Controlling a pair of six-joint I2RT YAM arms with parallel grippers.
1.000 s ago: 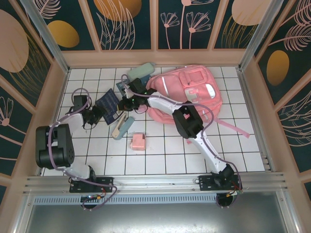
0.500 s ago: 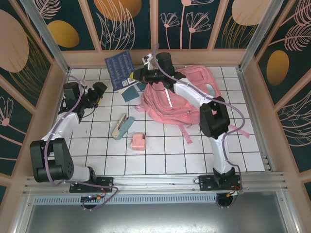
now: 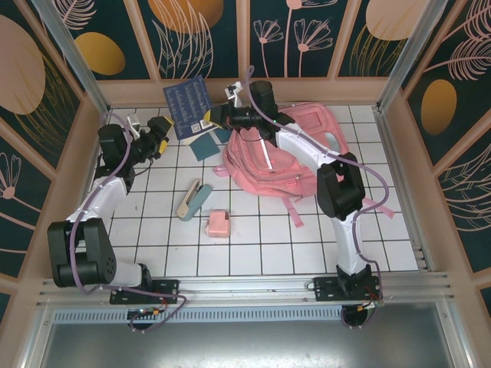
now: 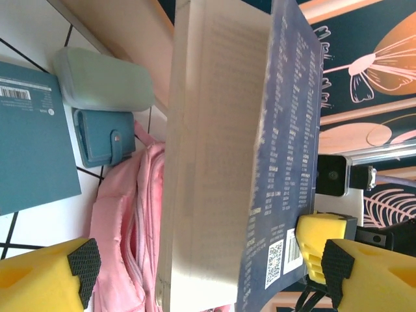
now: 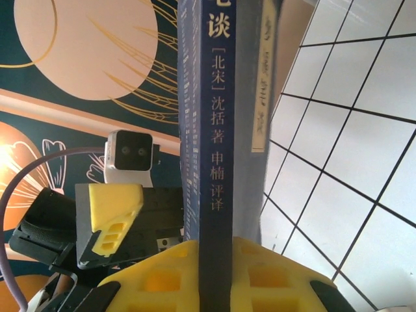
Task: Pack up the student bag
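The student bag (image 3: 307, 146), large and pink, lies at the back right of the tiled floor; its pink fabric (image 4: 123, 221) shows behind the book. My right gripper (image 3: 217, 116) is shut on a dark blue book (image 3: 186, 103) and holds it upright in the air by the back wall. Its yellow fingers (image 5: 162, 279) clamp the spine (image 5: 218, 130). My left gripper (image 3: 159, 132) hangs just left of the book, open wide. The book's page edge (image 4: 214, 162) stands between my left gripper's (image 4: 208, 266) spread fingers, untouched by either pad (image 4: 83, 260).
A teal book (image 3: 204, 146) lies flat under the raised one, with a mint case (image 4: 104, 81) and teal wallet (image 4: 104, 136) beside the bag. A pencil case (image 3: 193, 199) and a small pink box (image 3: 217, 224) lie mid-floor. Wooden walls enclose the tiles.
The right gripper lifted the blue book off the floor to the back wall. The left arm swung to the back left and its jaws opened wide.
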